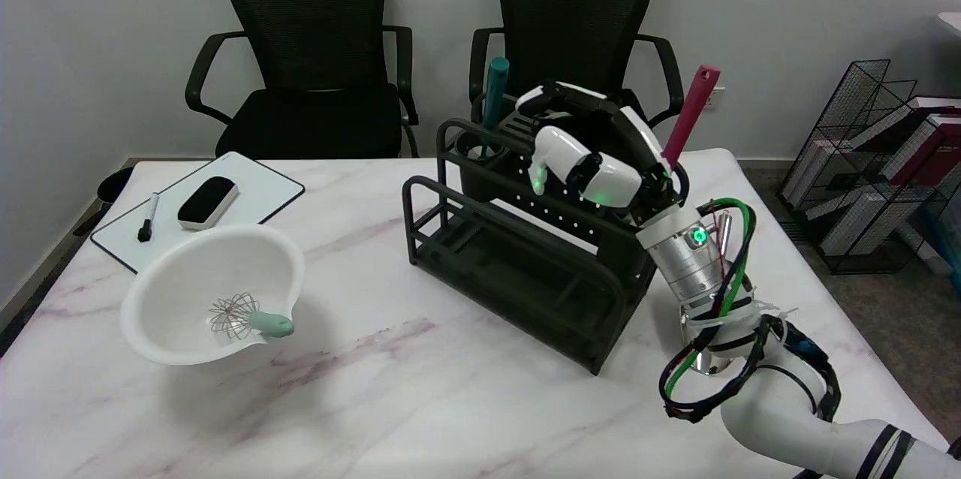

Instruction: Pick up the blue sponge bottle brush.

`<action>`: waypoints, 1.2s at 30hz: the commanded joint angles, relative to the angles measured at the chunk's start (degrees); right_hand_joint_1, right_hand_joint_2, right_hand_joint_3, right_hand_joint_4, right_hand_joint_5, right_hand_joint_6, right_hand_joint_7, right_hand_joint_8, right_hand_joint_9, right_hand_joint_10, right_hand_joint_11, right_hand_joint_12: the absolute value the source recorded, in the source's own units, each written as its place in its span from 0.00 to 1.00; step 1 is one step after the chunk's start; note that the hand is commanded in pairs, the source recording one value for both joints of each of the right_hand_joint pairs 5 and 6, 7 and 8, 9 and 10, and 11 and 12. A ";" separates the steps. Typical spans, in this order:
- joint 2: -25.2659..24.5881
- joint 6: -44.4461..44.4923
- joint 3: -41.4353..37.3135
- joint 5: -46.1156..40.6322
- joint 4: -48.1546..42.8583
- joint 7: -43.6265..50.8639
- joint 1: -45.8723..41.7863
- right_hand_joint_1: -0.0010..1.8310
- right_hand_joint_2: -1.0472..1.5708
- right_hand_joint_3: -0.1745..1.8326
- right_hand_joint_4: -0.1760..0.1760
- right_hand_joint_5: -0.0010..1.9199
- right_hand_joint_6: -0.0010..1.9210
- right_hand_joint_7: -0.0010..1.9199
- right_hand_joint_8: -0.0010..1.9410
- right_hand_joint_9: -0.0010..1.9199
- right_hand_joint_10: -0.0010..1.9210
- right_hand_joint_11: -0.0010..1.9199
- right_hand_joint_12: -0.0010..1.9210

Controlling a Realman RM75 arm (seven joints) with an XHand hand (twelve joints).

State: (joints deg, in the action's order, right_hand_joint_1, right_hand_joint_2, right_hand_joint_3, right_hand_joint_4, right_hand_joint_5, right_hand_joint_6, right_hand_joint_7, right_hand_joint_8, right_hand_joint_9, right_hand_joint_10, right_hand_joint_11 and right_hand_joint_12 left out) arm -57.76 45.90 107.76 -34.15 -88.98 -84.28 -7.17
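Head view shows the right hand (593, 156) hovering over the black rack (518, 261), fingers loosely curled, seemingly holding nothing; teal handle (495, 92) stands upright for grabbing.

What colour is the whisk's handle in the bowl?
Pale mint green whisk handle, clearest in the head view.

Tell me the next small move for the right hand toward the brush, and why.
Probably shift the robot hand left and lower its fingers around the teal handle, likely the brush, standing upright in the rack's back cup. The hand hovers over the rack holding nothing, beside the handle, not touching it.
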 commanded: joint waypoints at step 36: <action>-4.72 3.63 2.25 -12.40 11.20 17.37 19.23 0.60 0.52 0.72 0.50 0.32 0.32 0.38 0.38 0.32 0.32 0.34 0.34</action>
State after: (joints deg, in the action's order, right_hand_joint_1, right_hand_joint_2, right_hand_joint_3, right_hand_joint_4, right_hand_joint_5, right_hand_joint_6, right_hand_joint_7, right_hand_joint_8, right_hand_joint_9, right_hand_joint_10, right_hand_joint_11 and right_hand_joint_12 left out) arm -58.24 46.71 107.65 -37.20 -81.48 -81.95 5.79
